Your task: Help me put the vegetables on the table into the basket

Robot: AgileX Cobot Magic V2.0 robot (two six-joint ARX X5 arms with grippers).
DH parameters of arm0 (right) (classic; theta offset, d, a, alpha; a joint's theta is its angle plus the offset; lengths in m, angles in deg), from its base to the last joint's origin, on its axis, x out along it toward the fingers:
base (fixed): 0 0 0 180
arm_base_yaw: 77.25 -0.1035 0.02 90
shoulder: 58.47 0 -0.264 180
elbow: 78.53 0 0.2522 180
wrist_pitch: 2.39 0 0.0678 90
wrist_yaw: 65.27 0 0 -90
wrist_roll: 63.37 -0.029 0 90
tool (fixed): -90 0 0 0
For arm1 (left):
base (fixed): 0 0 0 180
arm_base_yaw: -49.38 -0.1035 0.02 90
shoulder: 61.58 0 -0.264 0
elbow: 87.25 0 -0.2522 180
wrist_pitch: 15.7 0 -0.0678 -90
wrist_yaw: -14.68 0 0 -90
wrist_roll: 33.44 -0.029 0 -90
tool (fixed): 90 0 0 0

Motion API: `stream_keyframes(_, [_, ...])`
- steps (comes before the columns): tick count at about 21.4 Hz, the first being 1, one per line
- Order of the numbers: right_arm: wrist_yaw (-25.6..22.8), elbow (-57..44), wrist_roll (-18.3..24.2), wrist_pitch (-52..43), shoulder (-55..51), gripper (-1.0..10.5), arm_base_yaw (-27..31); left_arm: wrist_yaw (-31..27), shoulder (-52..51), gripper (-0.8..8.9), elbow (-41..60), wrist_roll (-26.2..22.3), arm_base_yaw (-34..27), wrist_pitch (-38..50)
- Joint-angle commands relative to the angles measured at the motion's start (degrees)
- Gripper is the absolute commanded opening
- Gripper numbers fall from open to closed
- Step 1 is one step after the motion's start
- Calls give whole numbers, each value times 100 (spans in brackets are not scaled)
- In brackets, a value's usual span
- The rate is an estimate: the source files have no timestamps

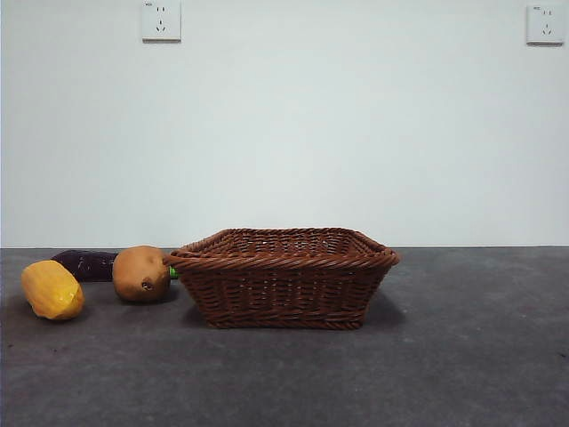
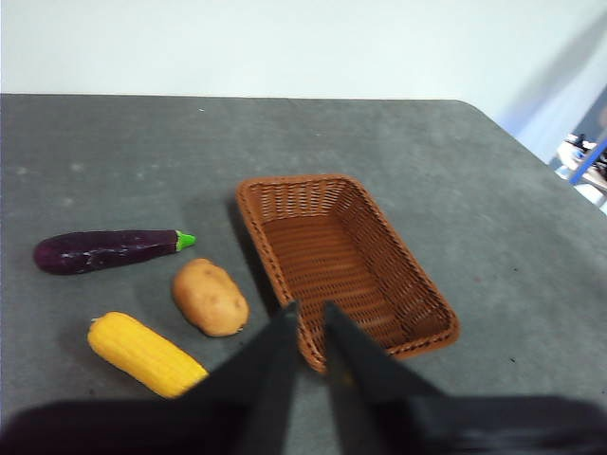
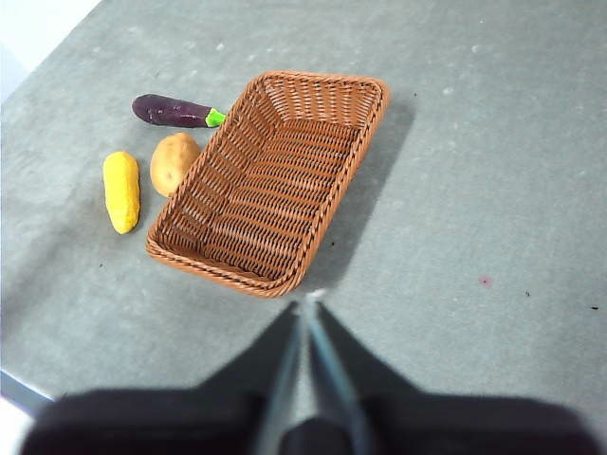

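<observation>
Three vegetables lie on the table to the left of the woven basket. They are a yellow bumpy one, a tan potato and, behind them, a dark-purple eggplant. Nothing lies in the basket. In the left wrist view my left gripper hovers high over the basket's near end, jaws a narrow gap apart and holding nothing, with the potato, yellow one and eggplant beside it. My right gripper hangs shut, high above bare table short of the basket.
A white wall with two sockets stands behind the table. The table's edge runs close to the vegetables in the right wrist view. Bare grey surface spreads right of the basket and in front of it. Neither arm shows in the front view.
</observation>
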Motion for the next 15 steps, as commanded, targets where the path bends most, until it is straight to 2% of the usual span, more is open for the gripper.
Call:
stream_keyframes(1, [24,48,44,-11,-4,363,-7,44,68,523,-61,-68,11,15])
stream_keyframes(2, [24,50,39,-7,-4,506,-7,44,101,607,-103,-68,11,15])
stream_keyframes(3, [22,52,24,9,-4,610,-7,46,140,606,-168,-70,11,11])
stream_keyframes(4, [22,59,24,37,-4,631,-7,72,173,606,-216,-70,11,9])
stream_keyframes(11, [26,81,22,81,85,631,-7,83,457,606,-542,-72,11,-186])
stream_keyframes(13, [50,90,-129,-96,302,630,-7,83,487,606,-549,-70,11,-160])
stream_keyframes(15, [380,92,-304,-531,686,630,-9,85,538,606,-551,-68,11,-157])
